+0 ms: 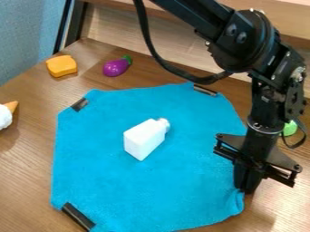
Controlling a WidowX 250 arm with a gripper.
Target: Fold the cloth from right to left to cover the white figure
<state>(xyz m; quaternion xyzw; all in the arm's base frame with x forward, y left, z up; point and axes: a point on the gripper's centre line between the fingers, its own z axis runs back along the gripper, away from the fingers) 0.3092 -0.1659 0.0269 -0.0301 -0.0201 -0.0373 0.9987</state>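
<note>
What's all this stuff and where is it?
cloth: 1, blue, middle of table
figure: 1, white, on cloth
strips: 3, black, cloth corners
block: 1, orange, upper left
eggplant: 1, purple-green, near block
cone: 1, white-orange, left edge
toy: 1, green, behind arm
table: 1, brown, underneath
wall: 1, blue, upper left
post: 1, black, upper left
panel: 1, tan, back
arm: 1, black, right
cable: 1, black, beside arm
gripper: 1, black, cloth's right edge

We note a brown wood-grain tabletop, softly shadowed. Upper left, a mottled blue-grey surface; beside it we log a dark upright strip. Behind the tabletop, we see paler wood panelling.
</note>
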